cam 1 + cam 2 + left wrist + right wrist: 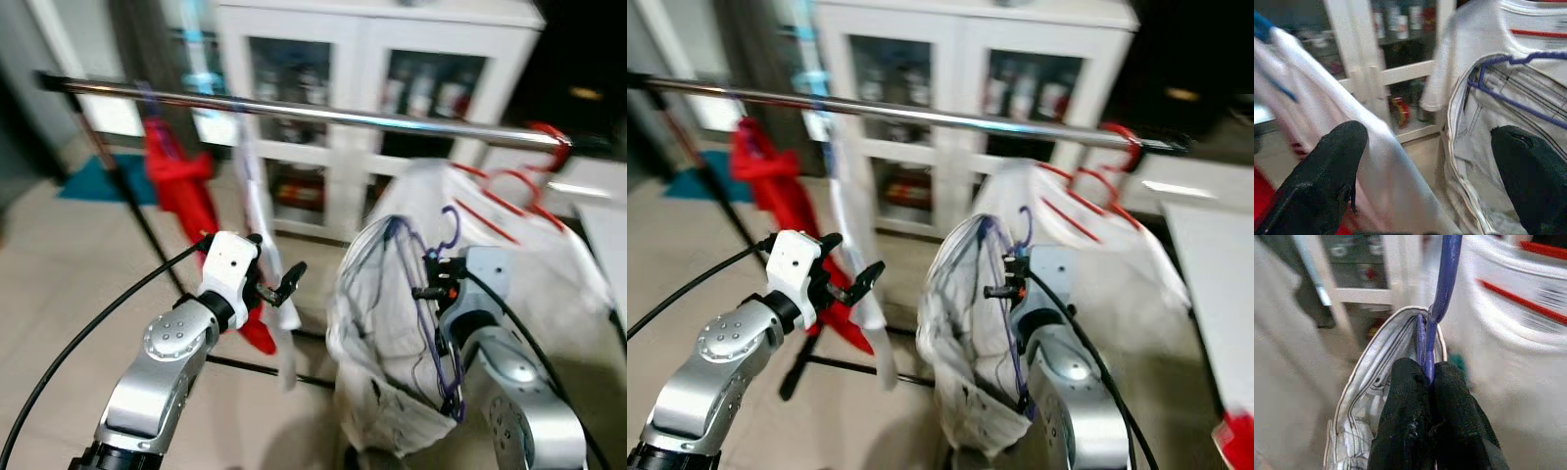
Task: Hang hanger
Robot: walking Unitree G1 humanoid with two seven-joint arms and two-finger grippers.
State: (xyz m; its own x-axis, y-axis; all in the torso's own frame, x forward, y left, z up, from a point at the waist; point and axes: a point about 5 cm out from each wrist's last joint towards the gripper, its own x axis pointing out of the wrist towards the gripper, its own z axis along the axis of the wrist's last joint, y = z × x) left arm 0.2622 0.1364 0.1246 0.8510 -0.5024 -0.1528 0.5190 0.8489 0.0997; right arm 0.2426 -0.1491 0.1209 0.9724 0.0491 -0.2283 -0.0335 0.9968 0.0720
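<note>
Gripping the neck of a purple hanger (1444, 279), the right gripper (1428, 382) has its two black fingers pressed together on the plastic just below the hook, and the hook rises above them, below the rail and not touching it. A pale grey-white garment (387, 343) with dark piping hangs from this hanger and drapes down in front of the right arm. Above runs a shiny metal rail (323, 115), crossing the scene from the robot's left to its right. On the rail, near its right end, hang red hangers (509, 191) carrying a white garment (549, 264), just behind the held one. Toward the rail's left side hang a red garment (186, 191) and, beside it, a white cloth (260, 245). The left gripper (279, 284) is raised near that white cloth, its fingers (1327, 176) spread wide apart with nothing between them; in the left wrist view the white cloth lies by one finger and the held garment by the other. Behind the rail stands a white cabinet (343, 186) with glass doors, on a pale tiled floor (69, 274).
</note>
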